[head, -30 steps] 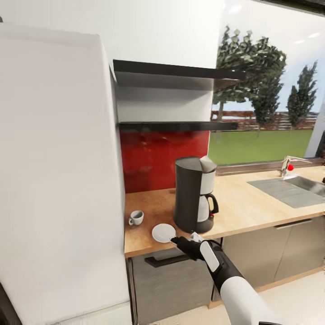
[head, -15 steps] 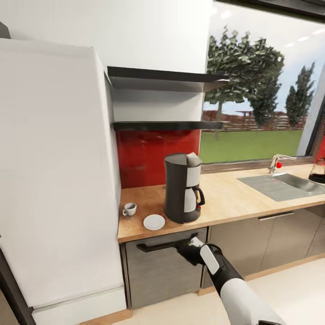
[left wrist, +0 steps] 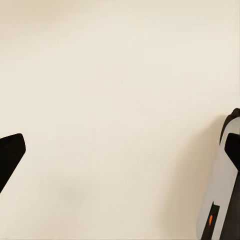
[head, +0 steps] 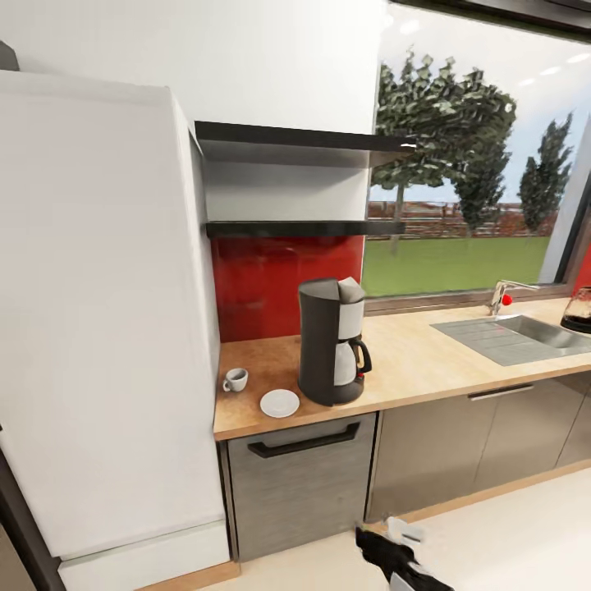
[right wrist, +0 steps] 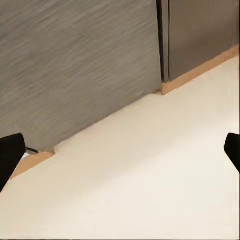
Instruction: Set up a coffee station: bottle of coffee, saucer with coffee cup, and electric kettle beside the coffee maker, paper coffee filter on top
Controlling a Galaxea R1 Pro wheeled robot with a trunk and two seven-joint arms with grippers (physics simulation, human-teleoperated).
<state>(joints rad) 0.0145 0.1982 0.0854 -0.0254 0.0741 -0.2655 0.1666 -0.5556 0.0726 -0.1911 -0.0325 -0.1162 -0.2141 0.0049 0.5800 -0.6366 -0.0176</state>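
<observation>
Status, taking the coffee maker [head: 331, 340] as landmark: it stands upright on the tabletop [head: 427, 361], in front of the red backsplash [head: 279, 279] and under the two dark shelves [head: 300, 228]. That item counts as done.

The saucer [head: 280, 403] lies flat just beside the coffee maker's base, on the fridge side and toward the tabletop's front edge. Looks placed. The coffee cup [head: 235, 379] sits further out on that same side, near the white fridge [head: 98, 312], apart from the saucer and not on it. Cup-on-saucer is still open.

The electric kettle [head: 579, 310] is well away from the coffee maker, at the far end of the tabletop past the sink [head: 525, 332] and tap [head: 502, 295]. Not moved yet.

A pale wedge sits at the top of the coffee maker; can't tell whether it's a paper filter or the housing lid, so I treat the filter step as unconfirmed. The shelves are seen edge-on, so the bottle of coffee can't be located, and nothing like it stands beside the coffee maker.

Right pincer [head: 379, 548] hangs low, below the coffee maker's level, in front of the grey drawer front [head: 300, 484]. In the right wrist view its fingertips [right wrist: 10, 155] sit wide apart over bare floor, holding nothing. In the left wrist view the left pincer's fingertips [left wrist: 11, 155] are also spread, empty, over plain floor.

My read: two of five items done; cup, kettle and bottle remain, filter unknown.
</observation>
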